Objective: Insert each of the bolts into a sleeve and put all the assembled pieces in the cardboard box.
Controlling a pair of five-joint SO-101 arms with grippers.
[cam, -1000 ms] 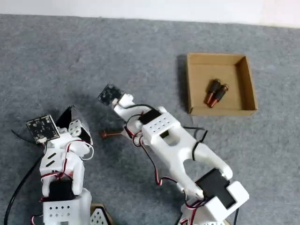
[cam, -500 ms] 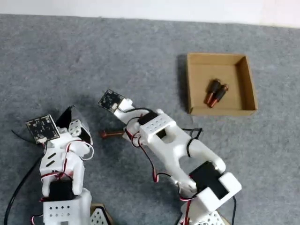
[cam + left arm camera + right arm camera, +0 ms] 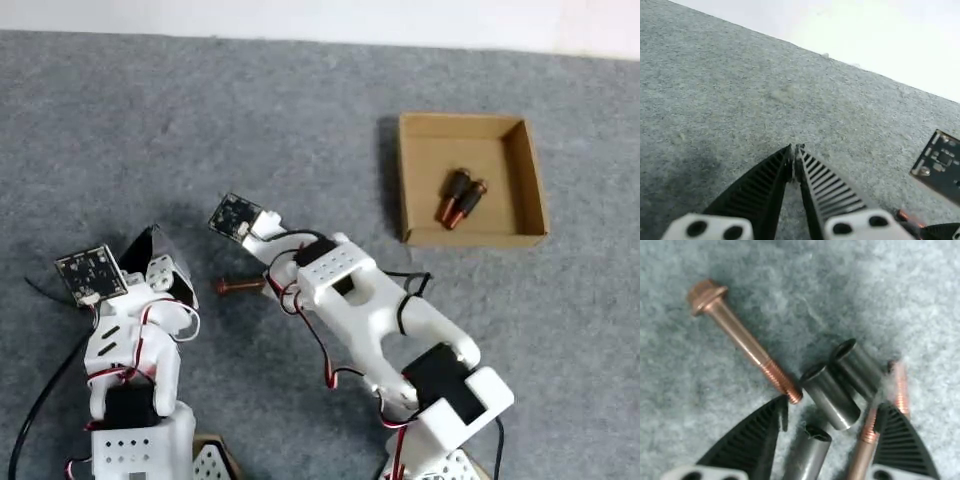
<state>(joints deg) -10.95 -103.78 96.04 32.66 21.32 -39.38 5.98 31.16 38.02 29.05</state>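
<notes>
Shows the right hand (image 3: 832,411) with its jaws spread apart, low over a cluster of loose parts on the grey tabletop (image 3: 300,120): three dark sleeves (image 3: 832,397) lying close together, a copper bolt (image 3: 742,340) whose threaded tip nearly touches the nearest sleeve, and two more bolts (image 3: 865,440) beside them. Places the left hand (image 3: 794,152), fingers pressed together, at 9 o'clock of that bolt, near it but apart. Locates the cardboard box (image 3: 410,180) at 2 o'clock of the right hand, well apart, with two assembled pieces (image 3: 460,198) side by side inside.
</notes>
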